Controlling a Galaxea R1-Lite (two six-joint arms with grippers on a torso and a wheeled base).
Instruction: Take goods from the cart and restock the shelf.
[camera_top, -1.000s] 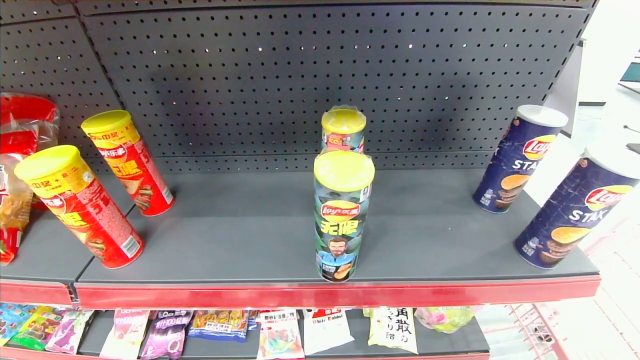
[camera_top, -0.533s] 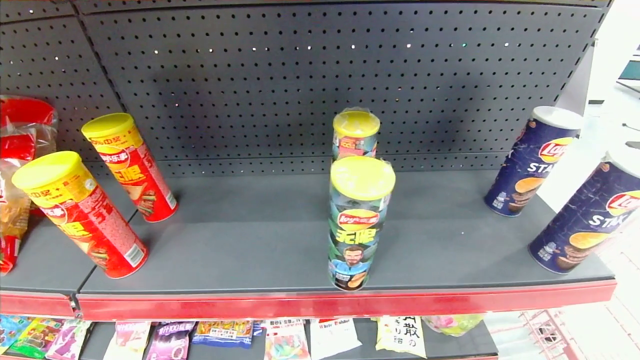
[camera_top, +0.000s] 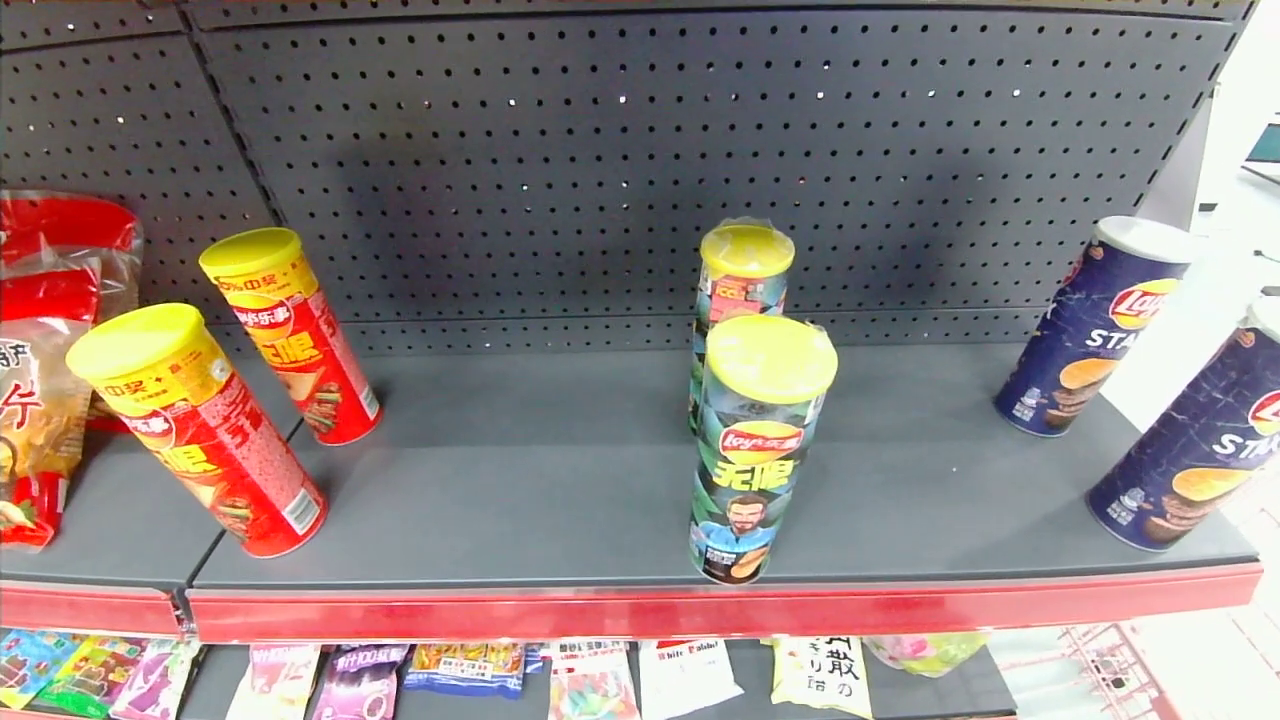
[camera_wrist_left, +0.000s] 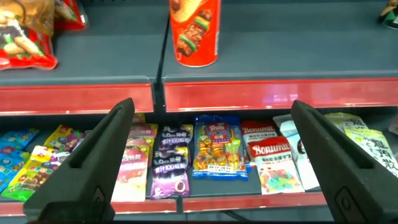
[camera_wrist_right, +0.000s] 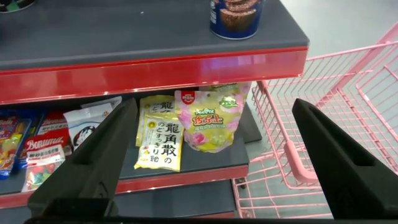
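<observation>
On the grey shelf (camera_top: 560, 470) two green chip cans with yellow lids stand one behind the other in the middle, the front one (camera_top: 760, 450) at the red edge and the back one (camera_top: 745, 270) by the pegboard. Two red cans (camera_top: 195, 430) (camera_top: 290, 335) stand at the left and two blue cans (camera_top: 1095, 325) (camera_top: 1190, 450) at the right. My left gripper (camera_wrist_left: 211, 106) is open and holds nothing, in front of the lower shelf below a red can (camera_wrist_left: 194, 31). My right gripper (camera_wrist_right: 214, 102) is open with nothing in it, below a blue can (camera_wrist_right: 236, 15) and beside the pink wire cart (camera_wrist_right: 297, 169).
Snack bags (camera_wrist_left: 214, 146) fill the lower shelf (camera_wrist_right: 186, 158). Red bagged goods (camera_top: 40, 350) sit at the far left of the upper shelf. Bare shelf lies between the red and green cans and between the green and blue ones. The cart (camera_top: 1110, 670) stands low at the right.
The whole head picture has shifted to the right, so the camera moved. The cans on the shelf have kept their places.
</observation>
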